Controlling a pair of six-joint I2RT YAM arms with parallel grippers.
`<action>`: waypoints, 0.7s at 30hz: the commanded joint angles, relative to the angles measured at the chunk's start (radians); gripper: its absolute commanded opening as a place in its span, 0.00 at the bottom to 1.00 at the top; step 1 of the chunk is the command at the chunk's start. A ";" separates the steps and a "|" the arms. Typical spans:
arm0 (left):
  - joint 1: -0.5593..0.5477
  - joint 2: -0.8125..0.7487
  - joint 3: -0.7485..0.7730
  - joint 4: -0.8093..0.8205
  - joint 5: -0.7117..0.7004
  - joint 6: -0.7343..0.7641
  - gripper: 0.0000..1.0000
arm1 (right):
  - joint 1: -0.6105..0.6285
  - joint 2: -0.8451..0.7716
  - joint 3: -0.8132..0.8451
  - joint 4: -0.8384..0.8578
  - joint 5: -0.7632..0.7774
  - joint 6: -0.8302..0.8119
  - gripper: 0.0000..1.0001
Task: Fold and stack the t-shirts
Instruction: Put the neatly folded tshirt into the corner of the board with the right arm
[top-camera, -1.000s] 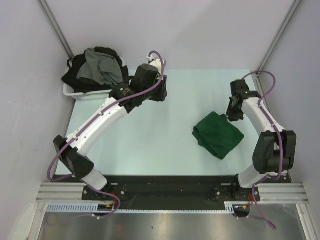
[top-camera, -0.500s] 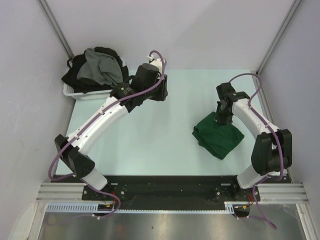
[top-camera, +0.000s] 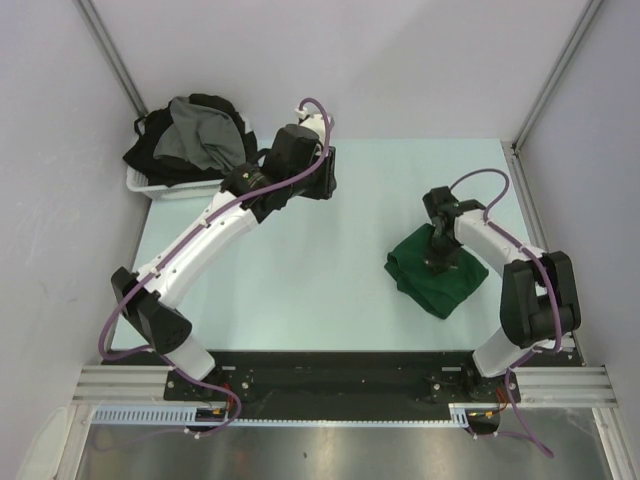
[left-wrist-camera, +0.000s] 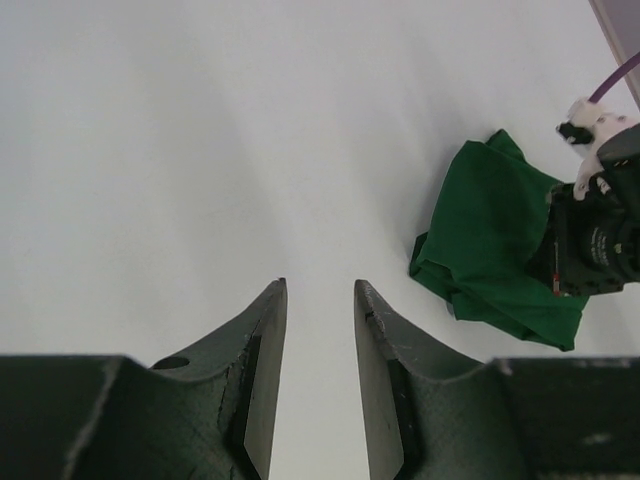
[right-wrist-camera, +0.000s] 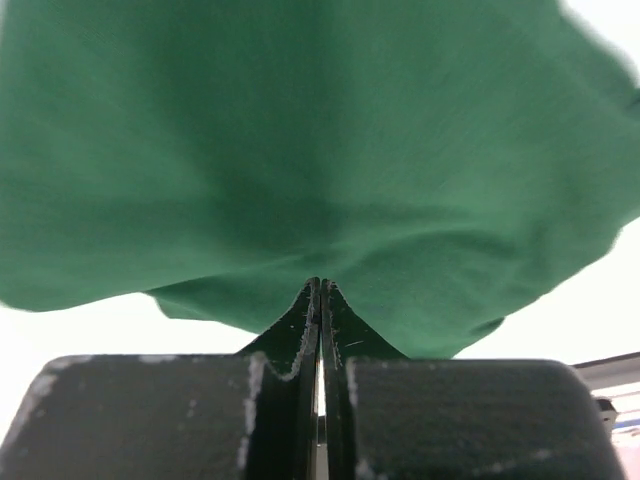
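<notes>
A folded dark green t-shirt (top-camera: 452, 288) (left-wrist-camera: 490, 235) (right-wrist-camera: 300, 130) lies on the right half of the pale table. My right gripper (top-camera: 439, 262) (right-wrist-camera: 320, 285) is shut, its tips just above the shirt's top with no cloth between the jaws. A grey t-shirt (top-camera: 200, 135) and black t-shirts (top-camera: 150, 150) are heaped in the basket at the far left. My left gripper (top-camera: 322, 180) (left-wrist-camera: 320, 290) hangs open above bare table beside that heap, with nothing between its fingers.
The white plastic basket (top-camera: 135, 182) sits at the table's far left corner, overflowing with shirts. Grey walls and metal posts close in the left, back and right sides. The right arm's wrist (left-wrist-camera: 600, 230) is over the green shirt.
My right arm swung left and came down from beside the green t-shirt to just above its top. The left arm and its open gripper stayed where they were.
</notes>
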 joint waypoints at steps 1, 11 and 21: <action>0.007 -0.028 0.036 0.007 -0.008 0.004 0.38 | 0.028 0.016 -0.091 0.056 -0.019 0.076 0.00; 0.007 -0.051 0.006 0.009 0.000 -0.001 0.38 | -0.050 0.050 -0.212 0.075 0.025 0.104 0.00; 0.009 -0.080 -0.026 0.010 -0.009 0.008 0.38 | -0.322 0.070 -0.196 0.115 0.044 -0.019 0.00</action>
